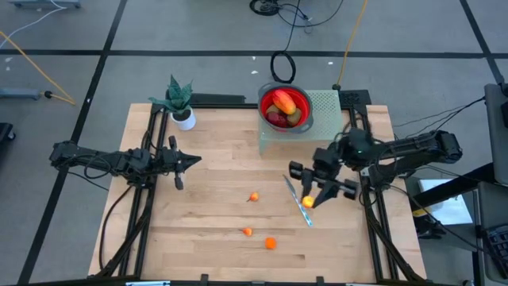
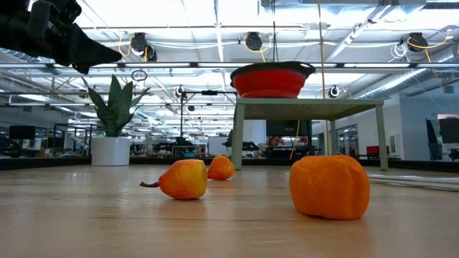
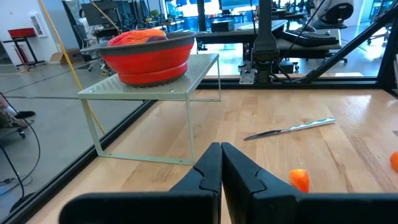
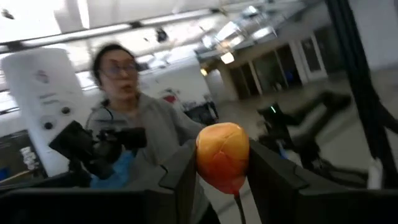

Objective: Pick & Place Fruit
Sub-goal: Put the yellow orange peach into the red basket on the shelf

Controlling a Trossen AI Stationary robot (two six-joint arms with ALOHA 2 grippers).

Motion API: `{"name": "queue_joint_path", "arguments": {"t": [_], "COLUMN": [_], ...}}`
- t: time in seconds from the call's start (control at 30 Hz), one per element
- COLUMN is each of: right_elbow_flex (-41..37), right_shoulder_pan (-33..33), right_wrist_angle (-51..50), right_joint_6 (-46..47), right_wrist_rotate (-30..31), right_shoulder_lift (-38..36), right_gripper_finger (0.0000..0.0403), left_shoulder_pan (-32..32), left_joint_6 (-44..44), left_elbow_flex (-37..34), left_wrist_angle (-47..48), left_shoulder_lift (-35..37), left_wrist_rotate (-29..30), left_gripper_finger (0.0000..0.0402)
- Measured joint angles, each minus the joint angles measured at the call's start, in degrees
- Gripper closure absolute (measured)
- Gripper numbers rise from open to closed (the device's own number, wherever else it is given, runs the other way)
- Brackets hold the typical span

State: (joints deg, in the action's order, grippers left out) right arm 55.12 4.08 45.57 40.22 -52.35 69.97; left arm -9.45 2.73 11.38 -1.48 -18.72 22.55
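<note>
My right gripper hangs above the table's right half, over the slim knife, shut on a small yellow-orange fruit. Three small orange fruits lie on the wood: one mid-table and two near the front edge; the low view shows them too. The red bowl stands on a mesh stand at the far edge, with red, orange and olive fruit inside. My left gripper waits shut over the table's left side, its fingertips together. My right gripper pinches the yellow-orange fruit by its two sides between the two fingers. The fruit is lifted clear of the table, its upper part standing out past the fingers and a thin stalk hanging below it.
A potted plant stands at the far left corner of the table. The knife lies slanting on the wood under my right gripper. A person stands beyond the table in the right wrist view. Bare wood lies between the arms.
</note>
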Motion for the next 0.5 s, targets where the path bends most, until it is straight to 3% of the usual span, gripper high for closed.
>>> {"name": "queue_joint_path", "arguments": {"t": [0.2, 0.5], "right_elbow_flex": [-0.01, -0.01], "right_shoulder_pan": [-1.23, -4.84], "right_wrist_angle": [-13.57, -24.94], "right_joint_6": [-6.80, -15.43], "right_wrist_rotate": [8.47, 20.90], "right_shoulder_lift": [0.00, 0.00], "right_gripper_finger": [0.0282, 0.0282], "left_shoulder_pan": [0.00, 0.00], "left_joint_6": [0.06, 0.06], "left_elbow_flex": [0.00, 0.00], "left_wrist_angle": [0.01, 0.03], "left_shoulder_lift": [-0.02, -0.02], "left_wrist_rotate": [0.02, 0.03], "left_gripper_finger": [0.0392, 0.0392]}}
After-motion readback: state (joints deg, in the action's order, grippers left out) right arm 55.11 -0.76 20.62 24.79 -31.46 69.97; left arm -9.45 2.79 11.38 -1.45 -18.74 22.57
